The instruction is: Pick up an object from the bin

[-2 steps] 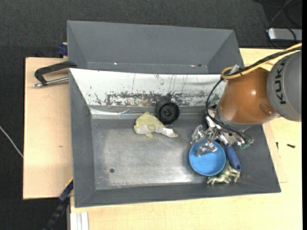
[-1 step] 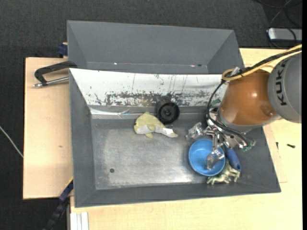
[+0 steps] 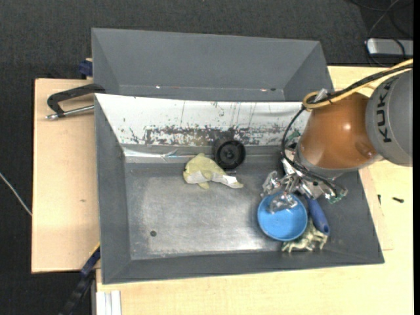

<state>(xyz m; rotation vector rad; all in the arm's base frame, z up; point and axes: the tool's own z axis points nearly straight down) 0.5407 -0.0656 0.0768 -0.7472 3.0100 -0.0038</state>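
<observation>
My gripper (image 3: 283, 190) hangs at the right side of the bin, its metal fingers reaching down over a round blue lid-like disc (image 3: 282, 220) near the front right corner. Whether anything sits between the fingers is hidden. A dark blue pen-shaped thing (image 3: 319, 218) lies just right of the disc. A small olive-green toy figure (image 3: 304, 243) rests at the disc's front edge.
A pale yellow fish-shaped toy lies mid-bin toward the back. A black round wheel-like part (image 3: 230, 153) sits against the back wall. The arm's orange cover and cables hang over the bin's right wall.
</observation>
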